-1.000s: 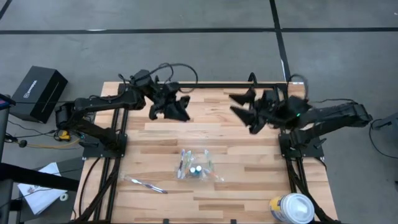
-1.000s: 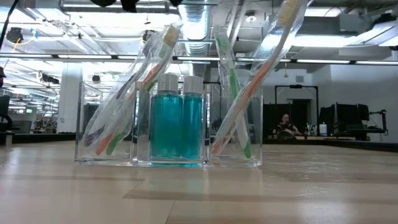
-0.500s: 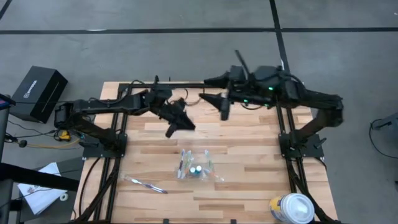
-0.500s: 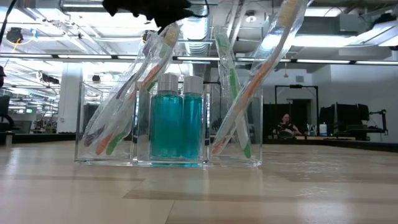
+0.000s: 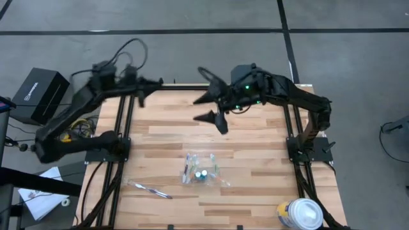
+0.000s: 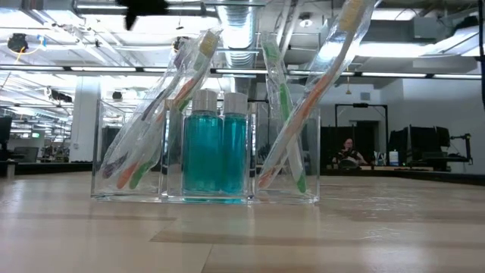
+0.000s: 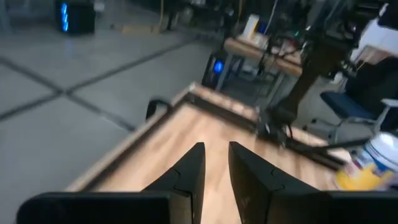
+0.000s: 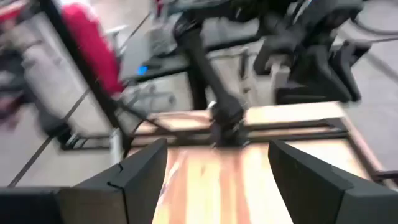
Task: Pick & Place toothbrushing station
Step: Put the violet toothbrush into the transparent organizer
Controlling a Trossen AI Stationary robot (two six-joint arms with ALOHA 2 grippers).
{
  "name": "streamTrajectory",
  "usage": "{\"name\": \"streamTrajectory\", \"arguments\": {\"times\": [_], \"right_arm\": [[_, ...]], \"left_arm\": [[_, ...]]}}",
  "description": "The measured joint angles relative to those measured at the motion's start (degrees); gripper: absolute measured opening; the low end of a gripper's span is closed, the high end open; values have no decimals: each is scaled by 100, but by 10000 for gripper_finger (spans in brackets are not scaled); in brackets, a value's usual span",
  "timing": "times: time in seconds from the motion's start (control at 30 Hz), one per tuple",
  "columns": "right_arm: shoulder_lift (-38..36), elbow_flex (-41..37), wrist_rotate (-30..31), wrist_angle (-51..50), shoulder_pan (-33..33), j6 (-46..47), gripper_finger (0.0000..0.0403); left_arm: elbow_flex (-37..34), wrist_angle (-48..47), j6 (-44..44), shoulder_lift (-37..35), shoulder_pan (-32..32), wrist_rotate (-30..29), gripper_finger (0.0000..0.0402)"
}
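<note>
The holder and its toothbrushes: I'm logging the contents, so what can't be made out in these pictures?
- High view: holder too small to count toothbrushes or tubes.
- Low view: right-hand toothbrush's top cut off by the upper edge; wrappers overlap, so the count is unclear.
- Low view: loose toothbrush out of frame.
- Wrist views: motion-blurred, no holder visible.

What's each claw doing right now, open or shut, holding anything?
Left claw: nearly closed with a narrow gap, holding nothing, by the table's far left corner.
Right claw: wide open, empty, above the table's far middle.
</note>
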Motion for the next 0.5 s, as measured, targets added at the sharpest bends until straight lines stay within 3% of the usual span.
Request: {"name": "streamTrajectory", "arguments": {"times": [0.23,0.5], "right_arm": [[-87,13,-430,-320,28,-597,270],[-172,19,-787,-283,-188,-874,270]], "left_arm": [[-4,-3949,-112,-1223,-342,-504,65],[-6,-5839,-936,-1274,-1915,-359,65]]}}
